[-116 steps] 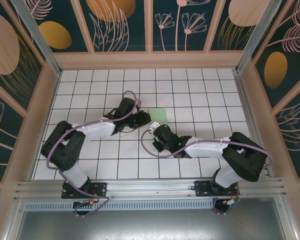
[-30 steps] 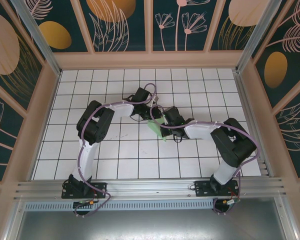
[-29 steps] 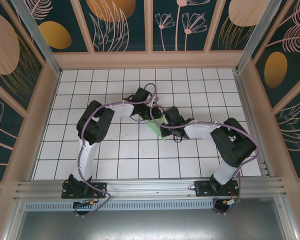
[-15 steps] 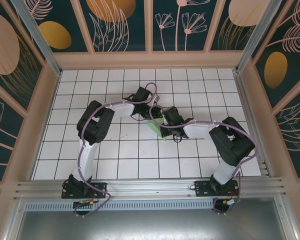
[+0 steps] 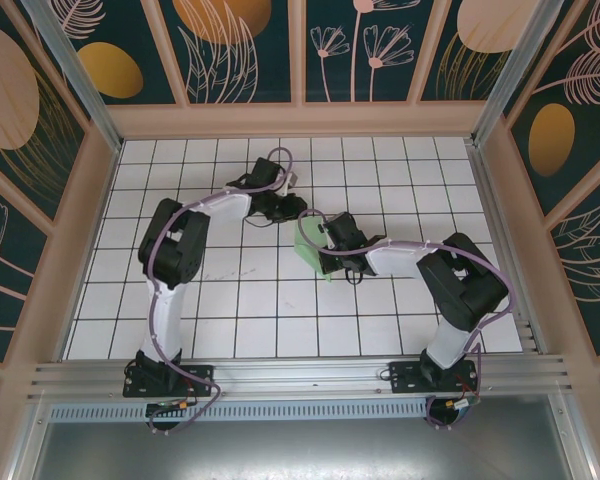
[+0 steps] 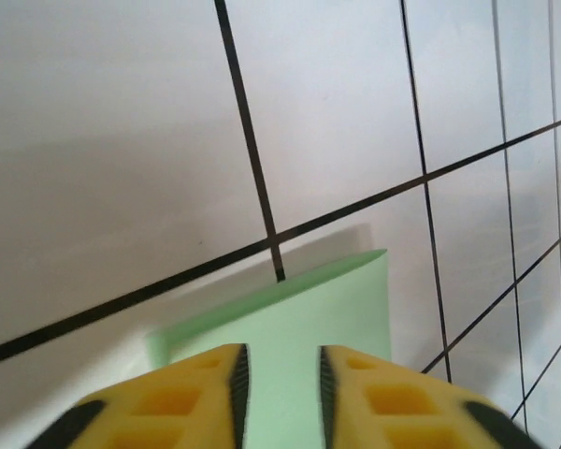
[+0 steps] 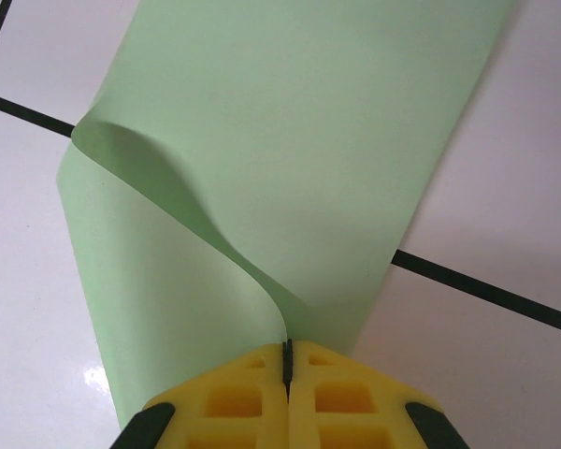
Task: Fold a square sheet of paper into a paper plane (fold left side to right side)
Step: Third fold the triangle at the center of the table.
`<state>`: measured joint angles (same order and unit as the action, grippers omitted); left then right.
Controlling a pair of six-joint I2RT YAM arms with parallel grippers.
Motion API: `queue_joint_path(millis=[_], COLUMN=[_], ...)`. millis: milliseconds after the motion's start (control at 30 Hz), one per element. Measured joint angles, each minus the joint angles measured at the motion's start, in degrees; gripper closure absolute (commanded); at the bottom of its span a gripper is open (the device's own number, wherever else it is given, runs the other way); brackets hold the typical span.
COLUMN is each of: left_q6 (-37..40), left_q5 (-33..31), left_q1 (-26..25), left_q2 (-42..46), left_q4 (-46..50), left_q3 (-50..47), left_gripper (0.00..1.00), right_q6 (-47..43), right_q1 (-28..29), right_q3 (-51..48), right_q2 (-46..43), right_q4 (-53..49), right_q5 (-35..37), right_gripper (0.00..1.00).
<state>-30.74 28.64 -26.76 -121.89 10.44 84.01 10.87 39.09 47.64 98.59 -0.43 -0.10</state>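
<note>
The square sheet of paper (image 5: 308, 240) is pale green and lies on the white grid table just right of centre. It is curled over on itself, one layer arching above the other (image 7: 290, 140). My right gripper (image 5: 325, 250) is shut on the sheet's near edge, and the curled layer runs into the closed fingertips (image 7: 287, 348). My left gripper (image 5: 297, 208) hovers just up and left of the sheet. Its yellow fingers (image 6: 206, 383) stand apart with nothing between them, and a corner of the sheet (image 6: 304, 313) lies beyond them. The paper plane is out of view.
The grid table (image 5: 230, 300) has free tiles to the left, front and back. Wooden walls (image 5: 300, 120) close it in on three sides. An aluminium rail (image 5: 300, 375) with both arm bases runs along the near edge.
My left gripper has let go of the sheet, opened, and drawn back up and to the left. The right gripper stays shut on the sheet, and more of the sheet now shows.
</note>
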Motion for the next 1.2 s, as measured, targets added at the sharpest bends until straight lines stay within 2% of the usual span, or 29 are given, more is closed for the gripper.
queue_joint_path(millis=[133,300,433,667,867,1200], left_q6=[-0.8,-3.9,-6.4,-8.6,-9.4,-9.9], left_q5=[0.1,5.0,8.4,9.0,7.7,5.7], left_q1=[0.3,-0.2,-2.1,-6.6,-6.8,-6.8], left_q2=[9.0,16.2,15.9,12.5,9.3,9.0], left_q4=[-4.2,-13.6,-18.1,-21.4,-21.4,-21.4], left_q3=[-9.6,-20.8,-24.3,-24.4,-24.4,-26.2], left_gripper=[0.85,0.86,0.86,0.86,0.86,0.86], right_q6=[0.0,0.0,0.0,-0.3,-0.4,-0.5], right_q1=[0.0,0.0,0.0,0.0,0.1,0.1], right_q3=[0.1,0.7,0.7,0.9,1.2,1.5], right_q2=[0.1,0.6,0.6,0.7,0.8,0.9], right_q4=[0.0,0.0,-0.1,-0.3,-0.7,-1.1], right_q5=[-0.2,-0.4,-0.6,-0.6,-0.6,-0.6], right_gripper=[1.00,1.00,1.00,1.00,1.00,1.00])
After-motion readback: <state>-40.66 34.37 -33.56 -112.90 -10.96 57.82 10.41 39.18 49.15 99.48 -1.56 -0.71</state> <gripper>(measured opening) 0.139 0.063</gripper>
